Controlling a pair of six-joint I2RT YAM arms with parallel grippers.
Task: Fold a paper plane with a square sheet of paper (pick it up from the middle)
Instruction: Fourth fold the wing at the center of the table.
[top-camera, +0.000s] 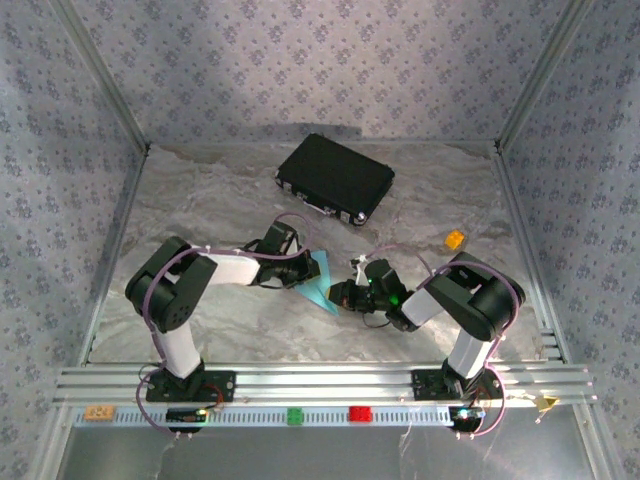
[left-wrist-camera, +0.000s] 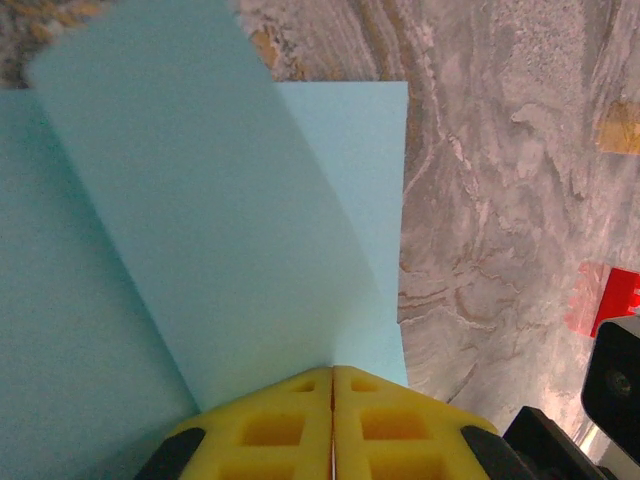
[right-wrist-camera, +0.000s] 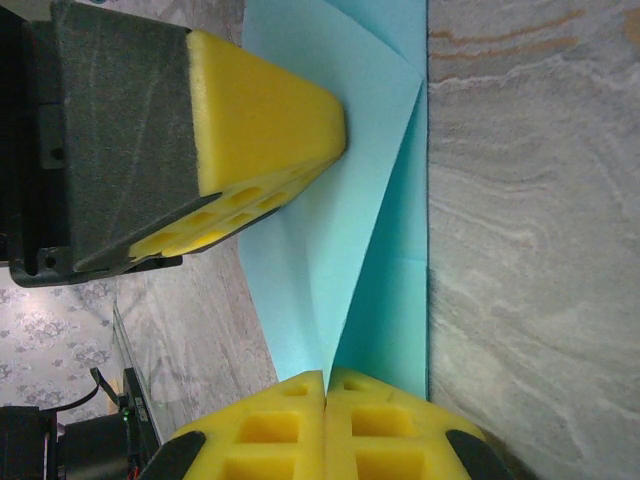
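Lab test enclosure, aluminium rail (top-camera: 320, 378)

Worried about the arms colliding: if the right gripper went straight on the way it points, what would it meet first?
The right gripper is shut right at the sheet of paper, so that comes first. Just beyond is probably the left gripper, though depth is unclear.

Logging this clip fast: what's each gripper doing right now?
Left gripper: closed, holding the blue paper.
Right gripper: closed, holding the same paper.
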